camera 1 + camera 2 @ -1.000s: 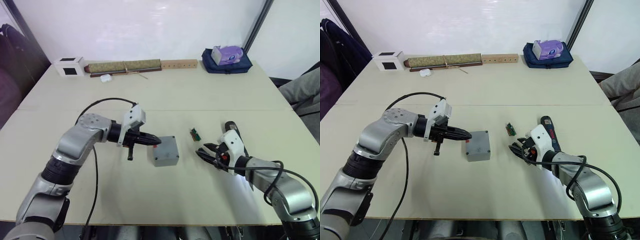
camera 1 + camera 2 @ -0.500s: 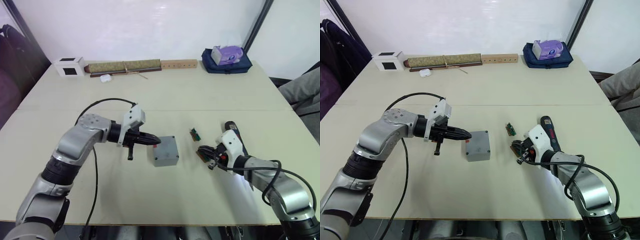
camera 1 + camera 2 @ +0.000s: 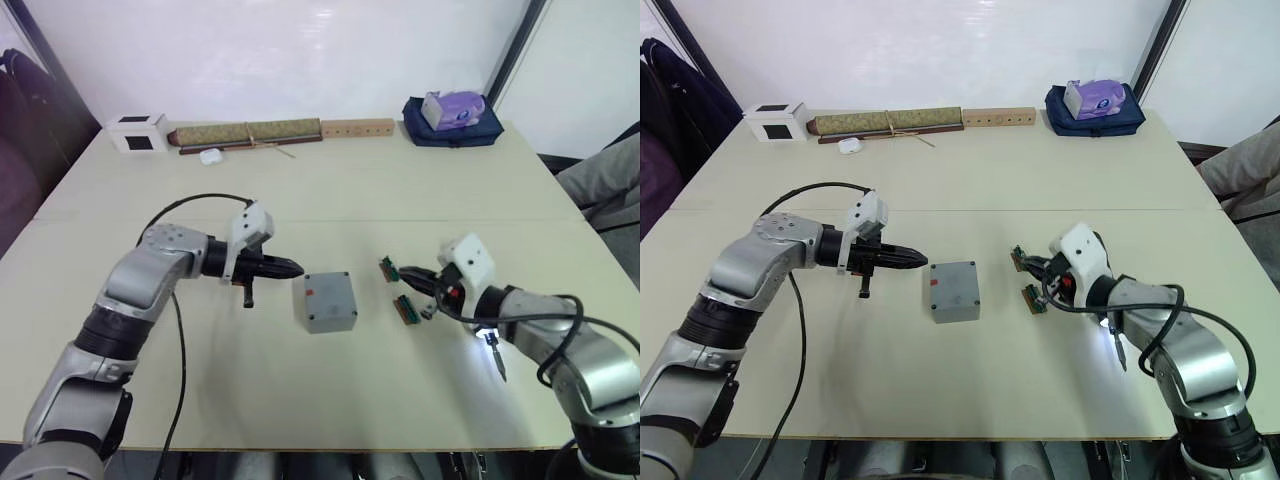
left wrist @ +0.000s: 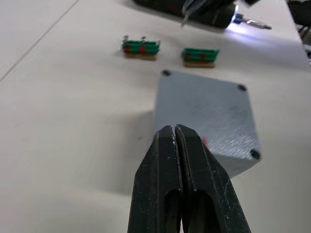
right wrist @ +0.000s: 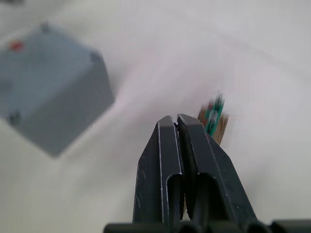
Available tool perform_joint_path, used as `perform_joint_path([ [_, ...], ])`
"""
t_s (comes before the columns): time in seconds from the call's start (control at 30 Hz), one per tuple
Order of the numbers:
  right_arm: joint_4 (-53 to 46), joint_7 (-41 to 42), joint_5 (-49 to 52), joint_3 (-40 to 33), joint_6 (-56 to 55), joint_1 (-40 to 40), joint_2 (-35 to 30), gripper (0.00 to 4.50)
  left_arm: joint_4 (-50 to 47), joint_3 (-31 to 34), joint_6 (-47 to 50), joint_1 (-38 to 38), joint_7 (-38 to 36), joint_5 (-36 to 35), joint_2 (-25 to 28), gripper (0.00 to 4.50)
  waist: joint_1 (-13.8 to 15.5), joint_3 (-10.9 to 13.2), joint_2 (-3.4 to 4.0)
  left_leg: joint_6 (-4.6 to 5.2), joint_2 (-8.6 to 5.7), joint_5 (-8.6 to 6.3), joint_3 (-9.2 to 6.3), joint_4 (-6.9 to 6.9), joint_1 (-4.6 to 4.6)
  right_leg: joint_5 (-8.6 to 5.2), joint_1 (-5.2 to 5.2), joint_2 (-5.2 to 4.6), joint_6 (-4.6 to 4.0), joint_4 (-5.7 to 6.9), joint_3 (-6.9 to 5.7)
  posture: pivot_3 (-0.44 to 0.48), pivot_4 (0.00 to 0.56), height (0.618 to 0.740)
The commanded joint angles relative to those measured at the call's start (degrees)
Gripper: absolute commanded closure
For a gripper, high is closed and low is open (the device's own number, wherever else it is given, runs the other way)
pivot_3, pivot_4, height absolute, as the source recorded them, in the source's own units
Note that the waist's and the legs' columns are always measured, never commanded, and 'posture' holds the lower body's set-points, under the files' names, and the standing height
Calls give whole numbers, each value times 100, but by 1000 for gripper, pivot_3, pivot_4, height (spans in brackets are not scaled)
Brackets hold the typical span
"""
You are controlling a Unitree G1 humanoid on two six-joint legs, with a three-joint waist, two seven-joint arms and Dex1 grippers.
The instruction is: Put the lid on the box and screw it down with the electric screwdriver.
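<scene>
The small square grey box (image 3: 325, 301), lid on, sits mid-tabletop (image 3: 330, 180) between my two pinched-closed, empty tools, left tool (image 3: 291, 268) beside it, moving clear of it, right tool (image 3: 408, 276) near the lit black cylindrical electric screwdriver (image 3: 493, 352), apparently ungrasped.

On the table I counted one closed grey box (image 3: 328, 301), two green circuit-board strips (image 4: 140, 47) (image 4: 200, 55), one electric screwdriver (image 3: 489, 341), one white cube (image 3: 139, 132), one tissue pack (image 3: 454, 105).
</scene>
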Motion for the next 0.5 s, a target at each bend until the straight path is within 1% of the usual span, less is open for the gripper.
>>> perform_joint_path([
  [0.03, -303, -13, 270, 219, 168, -362, 194, 4463, 11, 223, -151, -33, 66, 37, 62, 4500, 3, 0, 0, 0, 0, 0, 0, 0, 0, 0, 0, 0, 0, 0, 0, 0, 150, 740],
  [0.13, -257, -54, 340, 486, 234, -635, 432, 4463, -41, 290, -89, 18, 121, -14, 67, 4500, 2, 0, 0, 0, 2, 0, 0, 0, -2, 0, 0, -2, 0, -1, 0, 0, 150, 740],
  [0.23, 44, -14, 115, 950, 49, -779, 636, 4463, -359, 396, 93, 190, 247, -159, 20, 4500, -1, 0, 0, 0, 3, 0, 0, 0, -2, 0, -2, -3, 0, -1, 0, 0, 150, 740],
  [0.5, 223, -28, -5, 1147, -116, -831, 777, 4463, -957, 419, 435, 559, 574, -352, -81, 4500, 3, 0, 0, 0, 4, 0, 0, 0, -3, 0, -1, -9, 0, 0, 0, 0, 150, 740],
])
